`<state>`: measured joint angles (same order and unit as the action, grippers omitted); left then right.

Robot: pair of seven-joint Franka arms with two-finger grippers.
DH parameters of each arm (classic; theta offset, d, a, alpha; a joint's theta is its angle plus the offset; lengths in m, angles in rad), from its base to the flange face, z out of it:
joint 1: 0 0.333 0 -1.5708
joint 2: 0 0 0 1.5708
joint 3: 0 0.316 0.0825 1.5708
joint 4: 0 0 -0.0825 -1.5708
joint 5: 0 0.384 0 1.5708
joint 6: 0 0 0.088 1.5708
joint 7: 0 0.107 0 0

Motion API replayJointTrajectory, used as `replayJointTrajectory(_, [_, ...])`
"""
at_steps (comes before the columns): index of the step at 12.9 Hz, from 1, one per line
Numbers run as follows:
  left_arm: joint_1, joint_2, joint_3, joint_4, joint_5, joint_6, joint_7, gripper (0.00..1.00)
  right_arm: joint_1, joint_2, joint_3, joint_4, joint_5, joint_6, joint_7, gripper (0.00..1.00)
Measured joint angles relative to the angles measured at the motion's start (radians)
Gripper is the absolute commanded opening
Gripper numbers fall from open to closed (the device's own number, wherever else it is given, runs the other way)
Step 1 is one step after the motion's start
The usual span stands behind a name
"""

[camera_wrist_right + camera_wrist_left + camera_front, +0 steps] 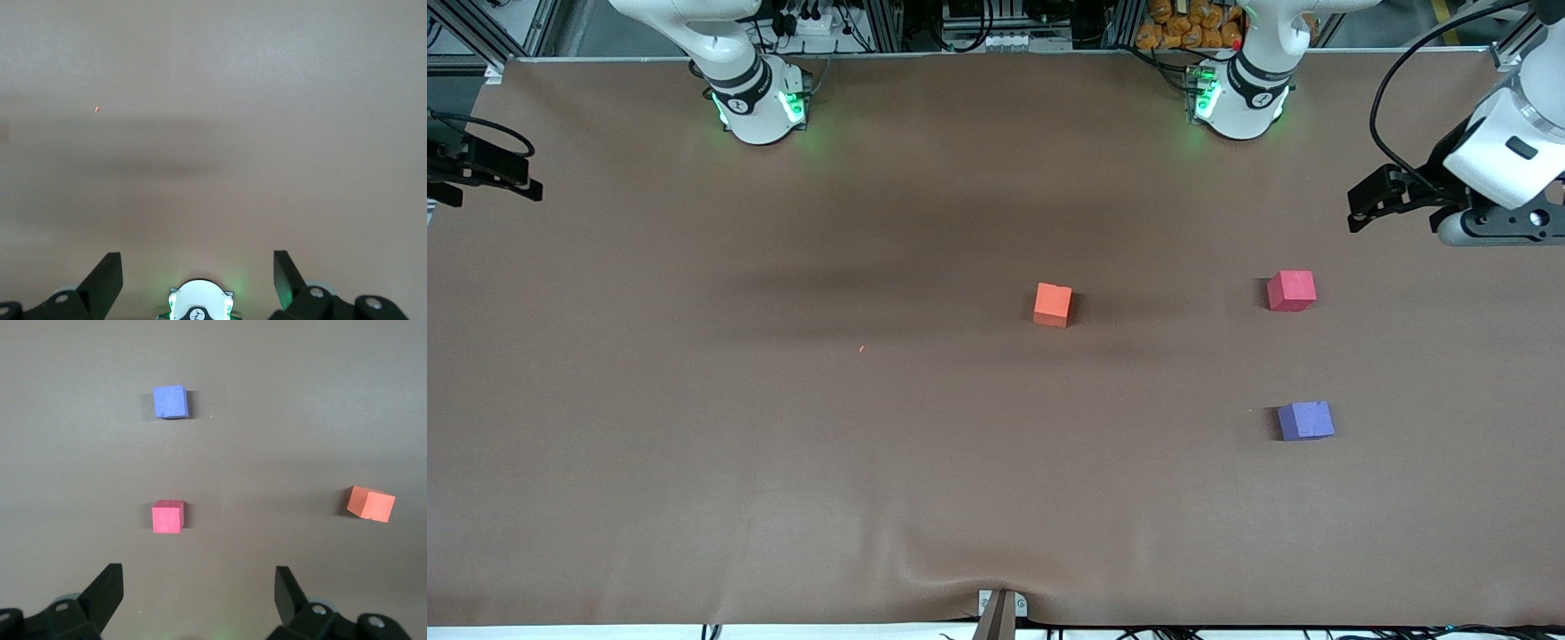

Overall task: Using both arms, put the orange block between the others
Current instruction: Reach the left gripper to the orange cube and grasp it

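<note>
Orange block [1053, 304]: sat on the brown table cover [694, 427], roughly mid-table, alone, nothing touching it. Turned a bit askew vs the other two. Also seen in left wrist view [370, 503], off to one side of the fingers.

Pinkish-red cube [1291, 290]: toward the left arm's end of the table, well apart from orange block, about as far from the front cam as it. In left wrist view [167, 517] it lay closest to the gripper.

Purple-blue cube [1305, 420]: same end of table, nearer the front cam than the red one, clear gap between the two. Left wrist view [170, 402] had it in line w/ the red cube.

Gap between others: bare cover only, orange block not in it yet.

Left gripper [1369, 204]: up in the air over the table's edge at the left arm's end. Left wrist view [199, 597] showed both fingers spread wide, nothing betw. them, nothing gripped.

Right gripper [503, 178]: hung at the edge of the table at the right arm's end, partly cut off in front view. Right wrist view [197, 277]: fingers wide apart, holding nothing, bare cover below plus its own green-lit base [197, 303].

Speck [862, 348]: tiny orange-red crumb on the cover, toward the right arm's end from orange block.
</note>
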<state>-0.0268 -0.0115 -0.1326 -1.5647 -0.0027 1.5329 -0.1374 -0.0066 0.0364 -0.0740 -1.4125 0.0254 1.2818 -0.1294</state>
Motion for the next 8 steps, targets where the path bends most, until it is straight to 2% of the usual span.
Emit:
replayJointTrajectory(2, [-0.005,0.013,-0.027,-0.001,-0.001,0.001,0.0,1.0,0.0,0.0,0.0,0.0,0.0,0.0,0.0,1.0])
replayJointTrajectory(5, [-0.042,0.087,-0.113,-0.004,-0.001,0.057,-0.019,1.0,0.0,0.002,0.0,-0.001,0.0,0.003,-0.001,1.0])
replayJointTrajectory(8, [-0.178,0.206,-0.149,-0.007,-0.001,0.172,-0.212,1.0,0.002,0.002,0.001,-0.001,0.0,0.004,-0.001,1.0])
